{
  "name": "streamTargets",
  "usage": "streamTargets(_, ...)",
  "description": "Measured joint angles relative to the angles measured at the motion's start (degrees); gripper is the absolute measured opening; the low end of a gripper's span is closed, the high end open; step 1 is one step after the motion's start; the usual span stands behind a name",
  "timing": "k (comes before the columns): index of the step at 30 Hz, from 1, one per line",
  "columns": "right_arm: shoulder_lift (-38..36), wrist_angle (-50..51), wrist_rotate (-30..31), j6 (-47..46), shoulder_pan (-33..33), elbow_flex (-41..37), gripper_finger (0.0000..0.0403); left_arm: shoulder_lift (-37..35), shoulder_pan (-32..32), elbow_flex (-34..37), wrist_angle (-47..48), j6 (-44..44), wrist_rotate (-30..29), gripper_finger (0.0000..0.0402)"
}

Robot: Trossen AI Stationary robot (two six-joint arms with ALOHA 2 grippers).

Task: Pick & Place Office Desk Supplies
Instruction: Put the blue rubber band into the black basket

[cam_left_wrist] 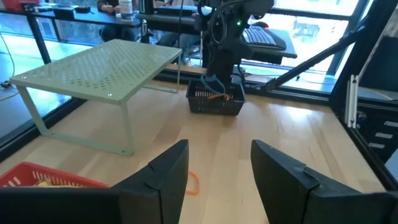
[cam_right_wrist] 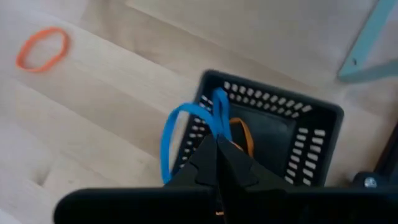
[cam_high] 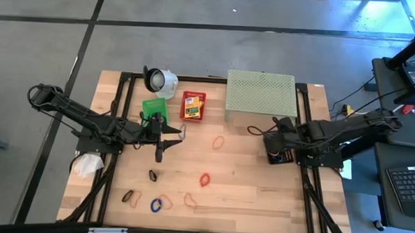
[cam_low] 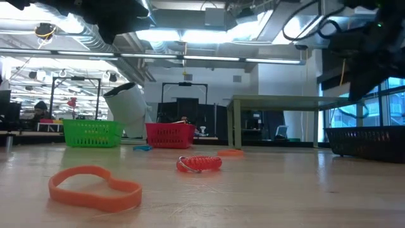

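Note:
My right gripper [cam_right_wrist: 217,142] is shut on a blue rubber band [cam_right_wrist: 169,140] above the rim of a small black basket [cam_right_wrist: 283,146]; an orange band [cam_right_wrist: 244,132] lies inside it. In the high view this gripper [cam_high: 268,139] hangs near the table's right edge. My left gripper [cam_high: 177,133] is open and hovers right of the green basket [cam_high: 154,107], holding nothing. A crayon box lies in the red basket [cam_high: 192,105]. Loose bands lie flat on the table: orange [cam_high: 218,141], red [cam_high: 205,179], black [cam_high: 153,174], blue [cam_high: 156,205] and several more near the front edge. My right gripper pinches the blue rubber band at one spot of its loop [cam_right_wrist: 214,118] between the two shut fingers, coming from above and pointing down. The band is lifted clear and bulges out in a slack loop [cam_right_wrist: 165,149] beside the fingers, over the black basket's rim.
The pale green perforated shelf [cam_high: 259,96] stands at the far side, just beyond the black basket [cam_high: 279,157]. A white round object [cam_high: 160,79] sits at the far edge by the green basket. White crumpled material [cam_high: 87,165] lies at the left edge. Bare wood spans the middle.

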State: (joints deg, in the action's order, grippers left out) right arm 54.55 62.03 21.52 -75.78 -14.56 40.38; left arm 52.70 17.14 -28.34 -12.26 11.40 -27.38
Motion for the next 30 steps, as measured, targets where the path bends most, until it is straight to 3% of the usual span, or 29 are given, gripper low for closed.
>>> streamTargets(11,-0.1,1.6,-1.6,-3.1,-0.6,-2.6,0.0,0.0,0.0,0.0,0.0,0.0,0.0,0.0169)
streamTargets(17,0.1,1.5,-5.8,-2.1,-0.6,-2.6,0.0007,0.0,0.0,0.0,0.0,0.0,0.0,0.0169)
streamTargets(23,0.1,1.4,-7.5,-2.6,-0.6,-2.6,0.0056,0.0,0.0,0.0,0.0,0.0,0.0,0.0169)
streamTargets(30,0.1,0.0,-7.6,-2.8,-0.6,-2.6,0.0148,0.0,0.0,0.0,0.0,-0.1,0.0,0.0169)
